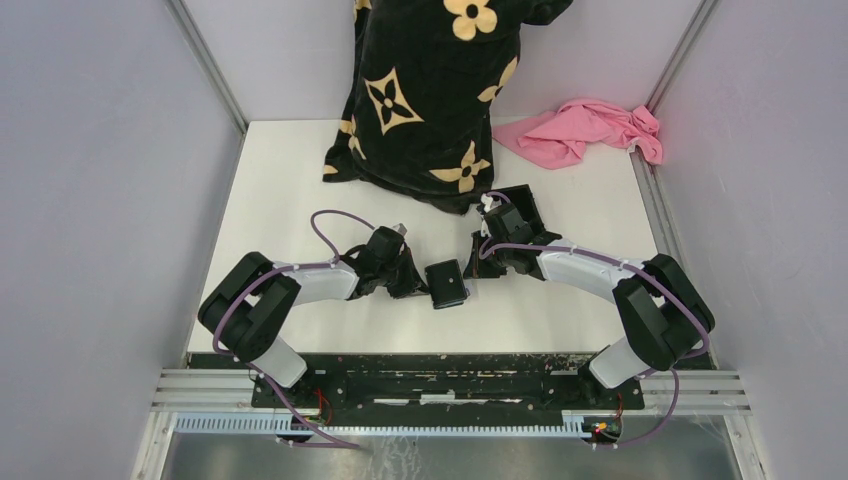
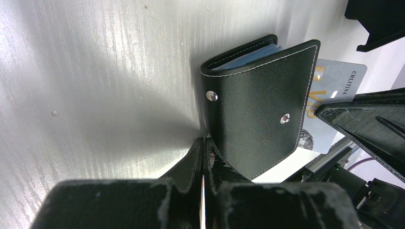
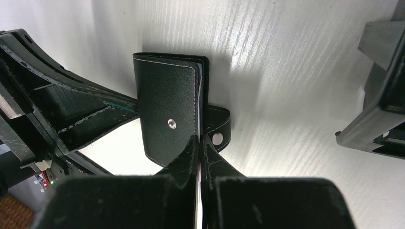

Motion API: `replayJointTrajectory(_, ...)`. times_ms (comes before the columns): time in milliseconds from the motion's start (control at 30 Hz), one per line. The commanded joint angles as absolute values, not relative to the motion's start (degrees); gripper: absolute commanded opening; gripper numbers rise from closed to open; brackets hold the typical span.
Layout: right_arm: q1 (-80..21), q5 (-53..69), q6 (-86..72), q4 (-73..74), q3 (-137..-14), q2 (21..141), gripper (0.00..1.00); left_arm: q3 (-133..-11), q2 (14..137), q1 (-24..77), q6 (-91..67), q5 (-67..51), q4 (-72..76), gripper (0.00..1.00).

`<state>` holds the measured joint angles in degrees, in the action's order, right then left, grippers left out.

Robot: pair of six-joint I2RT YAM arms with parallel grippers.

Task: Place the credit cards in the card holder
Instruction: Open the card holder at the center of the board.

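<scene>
**Twin grippers meet at card holder**

The left gripper, jaws pressed fully together with nothing visibly pinched, sets its tips against a corner of the black card holder. The right gripper — equally clamped — meets it from the opposite side. The holder sits mid-table between the arms, and in the left wrist view a whitish-grey credit card juts out at its 3 o'clock. Seen from overhead, a black tray lies at 1 o'clock, with a pink cloth beyond.
</scene>
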<state>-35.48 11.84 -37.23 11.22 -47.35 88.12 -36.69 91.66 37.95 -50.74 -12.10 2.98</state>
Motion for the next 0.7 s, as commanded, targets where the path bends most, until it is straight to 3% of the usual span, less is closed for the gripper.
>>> replayJointTrajectory(0,-35.5,12.9,-37.9,9.4,-49.3,85.9,0.01,-32.3,95.9,38.1,-47.5,-5.6,-9.4,0.03)
replayJointTrajectory(667,-35.4,13.0,-38.7,9.7,-50.7,84.7,0.01,-32.0,95.6,38.2,-47.4,-5.8,-9.4,0.03)
